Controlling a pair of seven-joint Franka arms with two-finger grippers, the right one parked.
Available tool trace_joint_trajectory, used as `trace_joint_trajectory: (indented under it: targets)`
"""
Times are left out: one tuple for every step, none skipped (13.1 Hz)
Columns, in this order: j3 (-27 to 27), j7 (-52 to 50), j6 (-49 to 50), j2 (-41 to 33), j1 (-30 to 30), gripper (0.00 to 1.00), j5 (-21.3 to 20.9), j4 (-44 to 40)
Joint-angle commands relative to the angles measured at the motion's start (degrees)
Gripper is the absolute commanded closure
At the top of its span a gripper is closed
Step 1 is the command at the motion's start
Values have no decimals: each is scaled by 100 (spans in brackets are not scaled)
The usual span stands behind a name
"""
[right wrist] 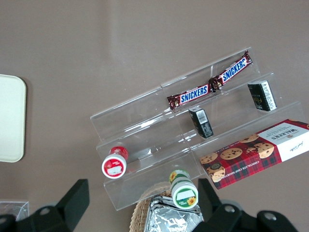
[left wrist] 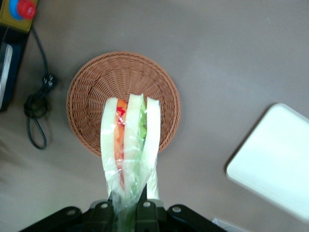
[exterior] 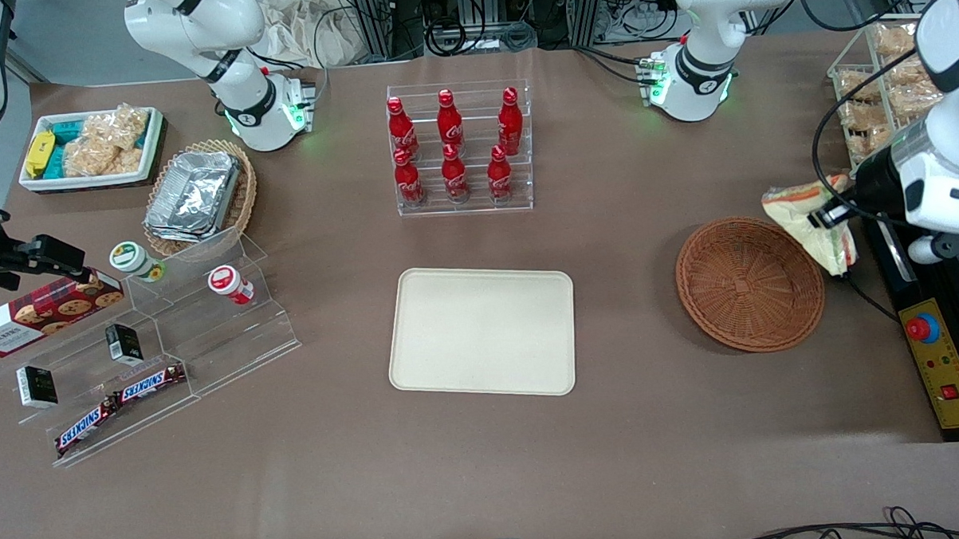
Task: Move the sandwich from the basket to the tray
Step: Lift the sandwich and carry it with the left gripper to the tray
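— So, what's on the table [exterior: 614, 472] right now?

— Biggest of the task's things is the tray [exterior: 482, 332], lying flat in the middle with nothing on it, nearer the front camera than the rack of red bottles [exterior: 459, 146]. Toward the working arm's end sits the basket [exterior: 750, 284], well apart from the tray and holding nothing.

— And the sandwich?

— The sandwich [left wrist: 130, 140] is up in the air, hanging above the basket's edge. From the wrist camera the wedge shows its layers: white bread with orange, red and green between, all in clear wrap.

— Who's got it?

— The gripper [left wrist: 126, 209] has it, fingers clamped on the wrapped end of the sandwich, held above the basket rim on the side toward the control box [exterior: 941, 365].
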State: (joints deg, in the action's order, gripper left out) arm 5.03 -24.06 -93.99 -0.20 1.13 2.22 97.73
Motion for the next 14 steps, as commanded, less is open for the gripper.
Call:
trace_joint_trajectory:
  targets:
    - [479,823,144,195,-17,100,15,-96]
    - [760,824,83,300,-17,100,7,-96]
    - [1067,798,22,501,-17,100,-19,-148]
    - [1375,772,-127,703,-17,100,-63,-192]
    - [1656,737,-372,932,-34,100,-98,-306]
    - [1815,580,-635,1117,-69,100,-142,-316]
    - [1887,343,-925,1336,-270,100,-282,-316]
    - [1887,63,-1206,1565,-507,100,-370,-316]
    - [1887,-297,-1523,1784,-674,100,-397,-307]
    - [1887,-623,-1874,1995,-780,100,-406,-281]
    - [1887,-748,-2147,2189,-921,100,-406,-281]
    - [1879,-749,-2376,2478,-1079,100,-467,-324]
    - [1879,-775,-2631,2794,-1167,100,-720,-429]
    - [1870,-949,-2842,3145,-1255,100,-940,-595]
